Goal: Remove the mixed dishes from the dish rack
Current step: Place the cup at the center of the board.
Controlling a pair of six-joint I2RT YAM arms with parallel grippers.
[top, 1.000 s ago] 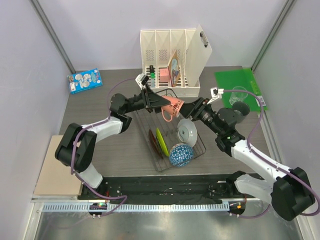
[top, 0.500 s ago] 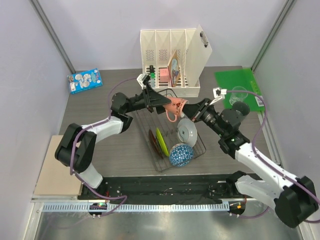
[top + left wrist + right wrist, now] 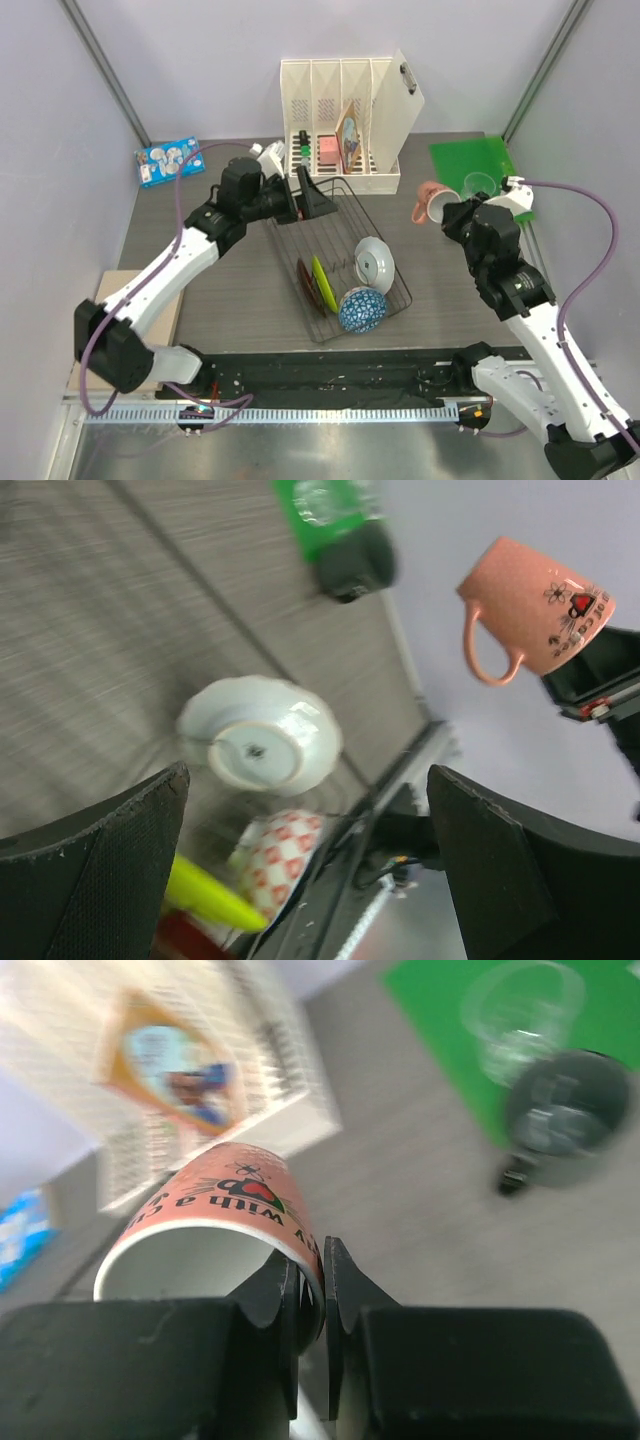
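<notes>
My right gripper (image 3: 447, 209) (image 3: 312, 1260) is shut on the rim of the pink mug (image 3: 429, 203) (image 3: 215, 1215) and holds it in the air right of the dish rack (image 3: 392, 290). The mug (image 3: 535, 605) also shows in the left wrist view. Over the rack's back left corner my left gripper (image 3: 312, 200) (image 3: 308, 775) stands open and empty. A white plate (image 3: 374, 262) (image 3: 262, 745), a lime-green plate (image 3: 318, 280), a red plate (image 3: 307, 284) and a blue patterned bowl (image 3: 361, 309) sit in the rack. A clear glass (image 3: 478, 185) (image 3: 520, 1015) and a dark grey mug (image 3: 565, 1115) stand by the green mat (image 3: 470, 155).
A cream slotted file holder (image 3: 345, 125) with small items stands behind the rack. A blue card pack (image 3: 170, 162) lies at the back left. A tan board (image 3: 115, 335) lies at the front left edge. Grey walls close in the table on three sides.
The pink mug passed from my left gripper to my right, which shut on its rim and carried it right. The left gripper opened and drew back left.
</notes>
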